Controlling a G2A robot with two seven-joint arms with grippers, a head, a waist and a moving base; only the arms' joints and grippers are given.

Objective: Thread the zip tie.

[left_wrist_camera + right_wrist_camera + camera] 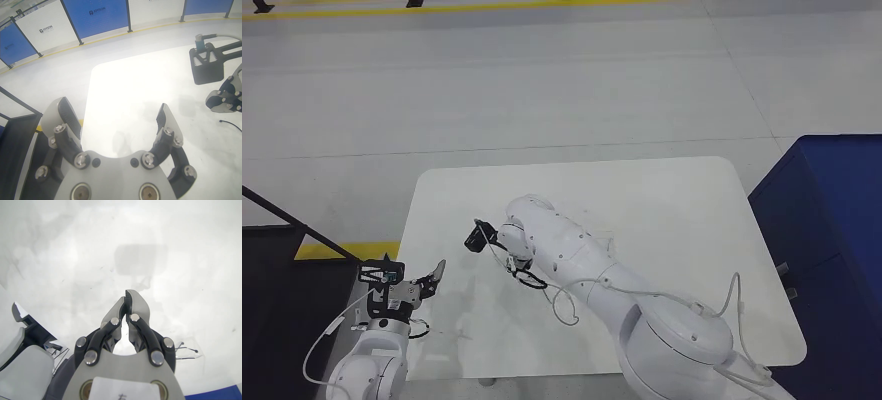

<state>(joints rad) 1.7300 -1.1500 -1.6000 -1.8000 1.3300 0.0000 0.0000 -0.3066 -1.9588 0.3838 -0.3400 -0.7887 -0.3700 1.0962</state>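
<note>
1. The left gripper (117, 118) hovers at the lower left of the top view, over the table's (672, 200) left edge. Its fingers (69, 115) are spread wide and hold nothing.
2. The right gripper (126, 298) points down at the table, its fingertips pressed together with nothing visible between them. In the top view its own arm, at mid-frame, covers most of it.
3. A black zip tie (231, 126) lies on the table just beside the right gripper, partly cut off by the frame edge.
4. A clear bag (189, 349) holds more thin ties that are hard to make out.
</note>
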